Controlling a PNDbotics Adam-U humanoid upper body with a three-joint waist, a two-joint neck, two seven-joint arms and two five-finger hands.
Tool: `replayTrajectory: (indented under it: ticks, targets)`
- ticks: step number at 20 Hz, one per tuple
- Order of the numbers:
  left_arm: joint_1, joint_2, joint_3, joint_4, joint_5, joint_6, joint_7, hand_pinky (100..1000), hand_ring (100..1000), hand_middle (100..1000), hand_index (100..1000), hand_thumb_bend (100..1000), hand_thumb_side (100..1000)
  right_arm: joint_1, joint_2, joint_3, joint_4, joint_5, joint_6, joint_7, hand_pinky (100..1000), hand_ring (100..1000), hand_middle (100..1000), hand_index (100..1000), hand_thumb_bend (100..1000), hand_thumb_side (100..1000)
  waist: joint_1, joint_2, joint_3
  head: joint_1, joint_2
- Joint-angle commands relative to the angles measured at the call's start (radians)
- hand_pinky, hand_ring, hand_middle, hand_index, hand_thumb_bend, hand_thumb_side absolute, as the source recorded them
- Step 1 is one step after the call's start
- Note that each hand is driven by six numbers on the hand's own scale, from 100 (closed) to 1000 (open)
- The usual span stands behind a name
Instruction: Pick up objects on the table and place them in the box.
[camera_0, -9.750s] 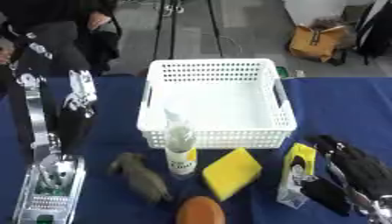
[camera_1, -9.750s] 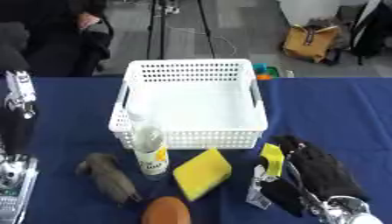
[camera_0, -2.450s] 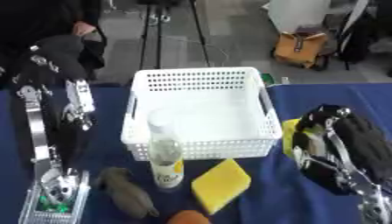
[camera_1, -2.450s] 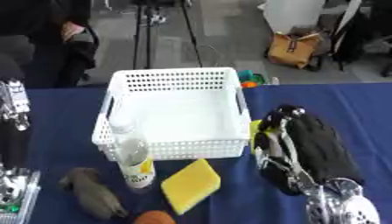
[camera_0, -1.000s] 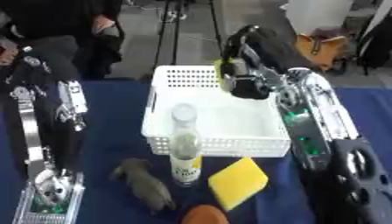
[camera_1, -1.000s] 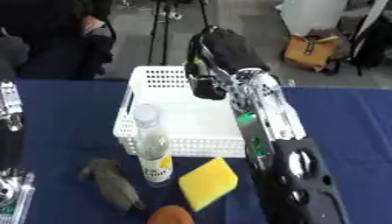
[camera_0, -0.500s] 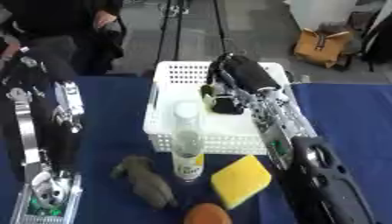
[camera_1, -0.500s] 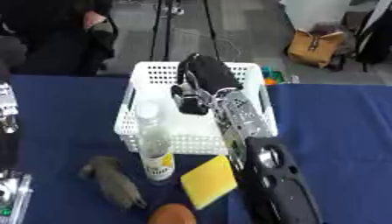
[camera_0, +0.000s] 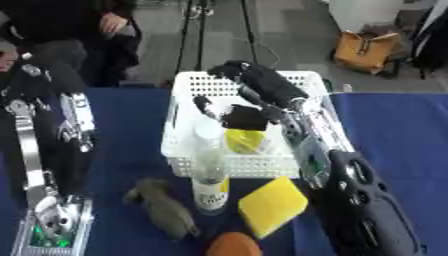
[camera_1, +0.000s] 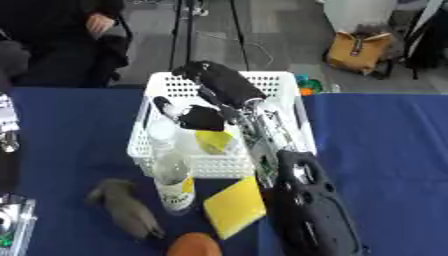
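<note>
Right hand (camera_0: 249, 97) spread open over the white basket (camera_0: 179, 115), yellow item (camera_0: 246, 140) lying inside (release step apparently done); next, withdrawing toward the sponge (camera_0: 272, 205) on the counter (camera_0: 398, 120).

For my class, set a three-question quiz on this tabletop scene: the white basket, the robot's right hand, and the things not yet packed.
1. True or false: the right hand is over the white basket.
2. Which thing lies inside the basket? A. the yellow sponge B. the small yellow object C. the grey lump
3. Fill in: the clear bottle stands on the blue table just in ____ of the basket's near wall.

Key: 1 true. 2 B; the sponge and grey lump lie on the table. 3 front.
</note>
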Motion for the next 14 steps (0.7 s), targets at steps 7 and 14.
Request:
replayTrajectory:
  ticks: [7,14]
  targets:
    - [0.010,0.033,0.025,-0.014,-0.014,0.023,0.015,748,719,676,750,100,736,0.048,-0.146,0.005,-0.548,-0.365,0.141,-0.116,671,886,754,894,149,1000,0.038,-0.055,-0.035,0.049,0.072]
    - [0.025,0.062,0.047,-0.014,-0.035,0.044,0.033,756,723,680,754,100,707,0.227,-0.255,0.000,-0.860,-0.471,0.231,-0.178,683,881,762,894,100,1000,0.074,-0.075,-0.071,0.125,0.105]
